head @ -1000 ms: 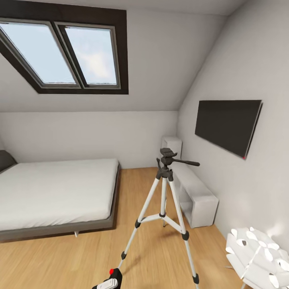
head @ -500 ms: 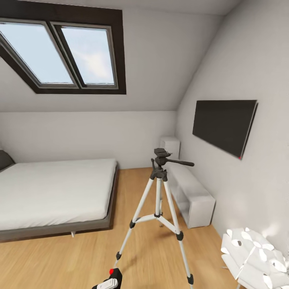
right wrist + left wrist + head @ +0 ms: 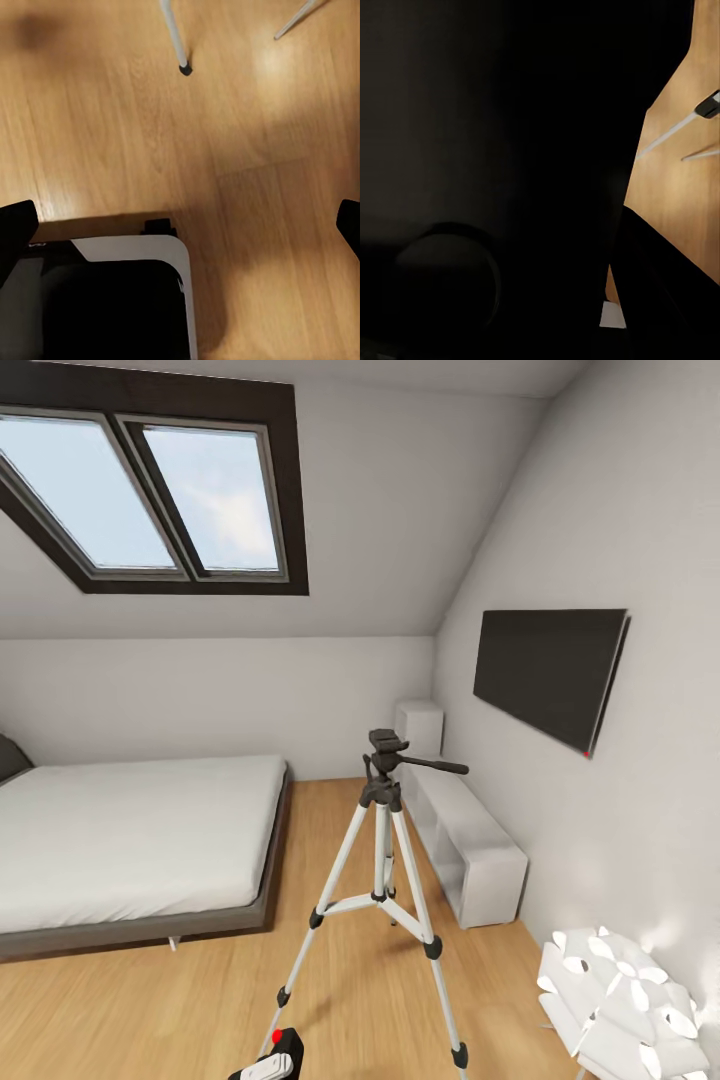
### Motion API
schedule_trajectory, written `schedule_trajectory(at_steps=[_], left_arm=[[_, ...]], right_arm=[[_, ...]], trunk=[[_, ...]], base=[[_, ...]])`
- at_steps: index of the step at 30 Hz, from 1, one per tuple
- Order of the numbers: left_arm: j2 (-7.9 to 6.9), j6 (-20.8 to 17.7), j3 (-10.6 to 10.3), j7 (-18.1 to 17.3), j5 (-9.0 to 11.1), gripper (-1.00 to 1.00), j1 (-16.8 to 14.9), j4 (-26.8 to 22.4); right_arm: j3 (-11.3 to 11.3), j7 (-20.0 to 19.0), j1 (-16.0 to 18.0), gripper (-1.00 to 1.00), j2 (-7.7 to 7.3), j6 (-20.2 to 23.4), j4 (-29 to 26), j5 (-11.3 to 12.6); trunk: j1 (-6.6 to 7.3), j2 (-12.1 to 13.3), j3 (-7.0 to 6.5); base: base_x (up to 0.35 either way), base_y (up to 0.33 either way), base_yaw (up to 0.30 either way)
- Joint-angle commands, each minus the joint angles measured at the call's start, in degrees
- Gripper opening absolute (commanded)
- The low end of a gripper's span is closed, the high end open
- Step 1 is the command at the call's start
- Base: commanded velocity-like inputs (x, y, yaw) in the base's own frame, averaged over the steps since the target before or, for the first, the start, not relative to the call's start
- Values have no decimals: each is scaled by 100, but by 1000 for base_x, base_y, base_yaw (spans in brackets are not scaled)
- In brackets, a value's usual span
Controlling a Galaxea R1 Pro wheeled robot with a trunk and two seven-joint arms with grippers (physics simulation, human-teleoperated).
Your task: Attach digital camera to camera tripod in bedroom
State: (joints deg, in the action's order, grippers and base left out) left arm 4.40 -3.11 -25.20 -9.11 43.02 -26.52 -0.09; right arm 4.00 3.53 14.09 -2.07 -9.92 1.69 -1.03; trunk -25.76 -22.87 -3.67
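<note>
The camera tripod stands upright on the light wood floor of the bedroom, between the low bed and the white shelf unit set along the wall under the dark wall screen. Its black head carries a long pan handle pointing toward the shelf side. The digital camera, identified by its red button, sits at the lower edge of the head view, near the closest tripod leg, with a white-tipped left gripper at it. Whether those jaws are closed on the camera body cannot be determined. In the right wrist view two dark jaw tips stand wide apart over bare floor with nothing between them, and a tripod foot shows ahead. Handling assessment: the camera is likely rigid, compact and light; grip it across the flat body sides, clear of the button. The tripod is likely light and easily tipped, so apply seating force straight down onto the head.
</note>
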Motion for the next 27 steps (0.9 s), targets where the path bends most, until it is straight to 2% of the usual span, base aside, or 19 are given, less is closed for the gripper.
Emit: schedule_trajectory(at_steps=[1, 27], left_arm=[[-1, -23, -37, -27, 57, -100, -2, 0], [-4, -23, -37, -18, 57, -100, -2, -1]], right_arm=[[39, 5, 6, 100, -1, -36, 19, -12], [36, -31, 6, 100, -4, -45, 17, -10]], trunk=[[-2, -4, 2], [-2, -4, 2]], base=[[0, -4, 0], [0, 0, 0]])
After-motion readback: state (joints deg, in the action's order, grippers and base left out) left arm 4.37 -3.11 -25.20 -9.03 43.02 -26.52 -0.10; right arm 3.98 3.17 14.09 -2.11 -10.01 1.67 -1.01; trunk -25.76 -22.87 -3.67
